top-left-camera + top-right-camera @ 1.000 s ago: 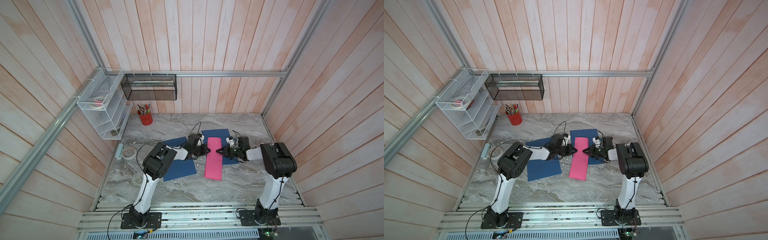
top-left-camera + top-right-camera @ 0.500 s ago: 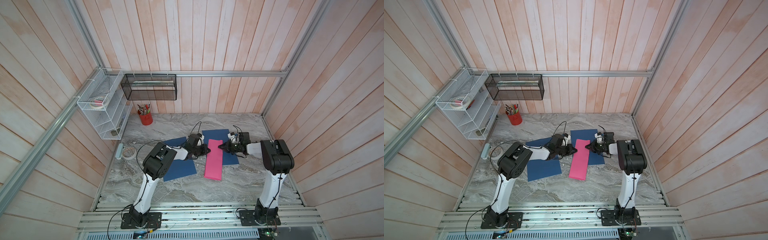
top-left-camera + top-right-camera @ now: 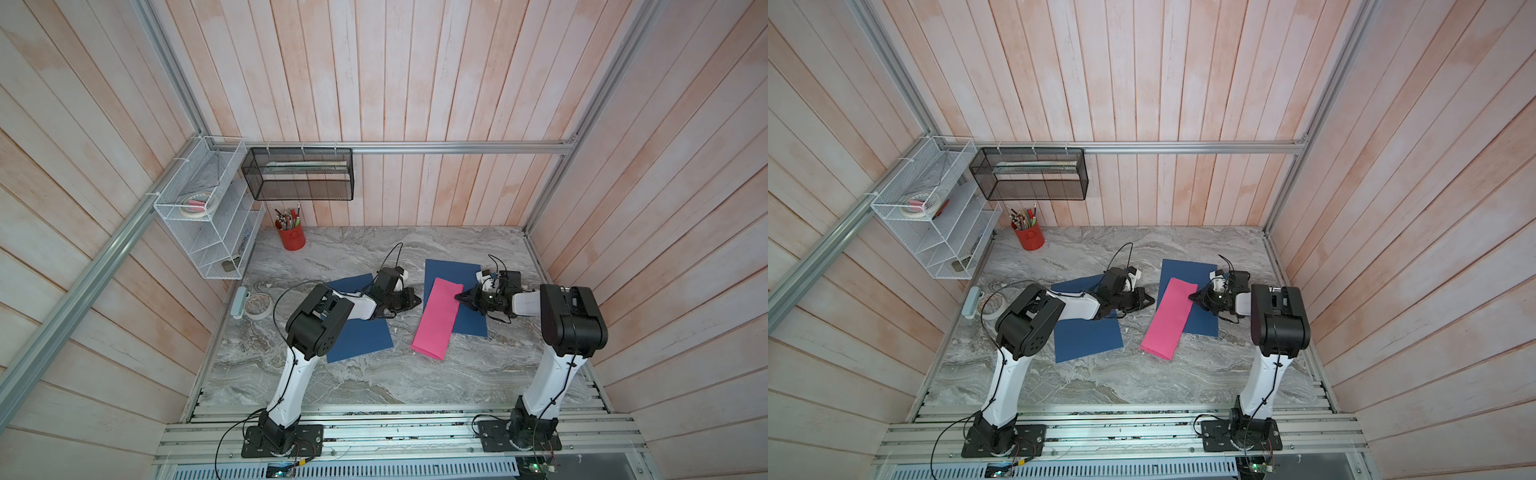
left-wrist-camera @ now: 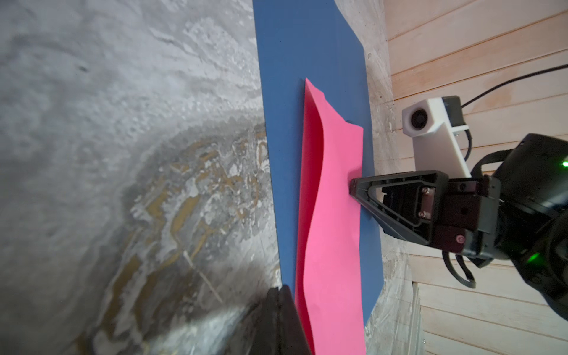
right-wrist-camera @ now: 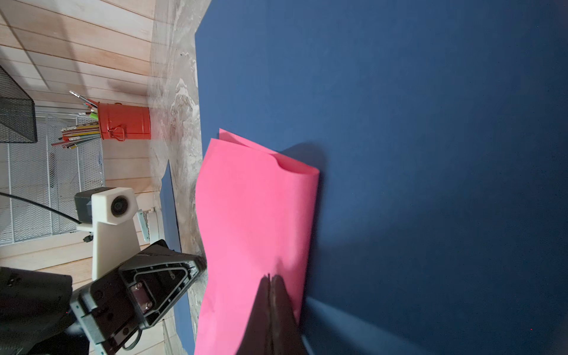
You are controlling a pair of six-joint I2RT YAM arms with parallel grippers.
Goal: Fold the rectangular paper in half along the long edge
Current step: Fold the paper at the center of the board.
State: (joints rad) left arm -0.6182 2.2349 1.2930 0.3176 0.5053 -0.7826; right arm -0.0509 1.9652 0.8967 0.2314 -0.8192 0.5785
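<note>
The pink paper lies doubled over, slanted, its far half on a blue sheet. Its upper layer bulges up along the open side and at the far end of the folded side. My right gripper is shut, its tip resting on the paper near the folded edge. My left gripper is shut and sits low at the paper's open side, holding nothing that I can see.
A second blue sheet lies under the left arm. A red cup of pencils stands at the back left, with a tape roll at the left wall. Wire racks hang on the left and back walls.
The pink paper has turned from straight to slanted, its far end now further right. The right gripper and arm have shifted clearly to the right with it; both grippers stay shut.
</note>
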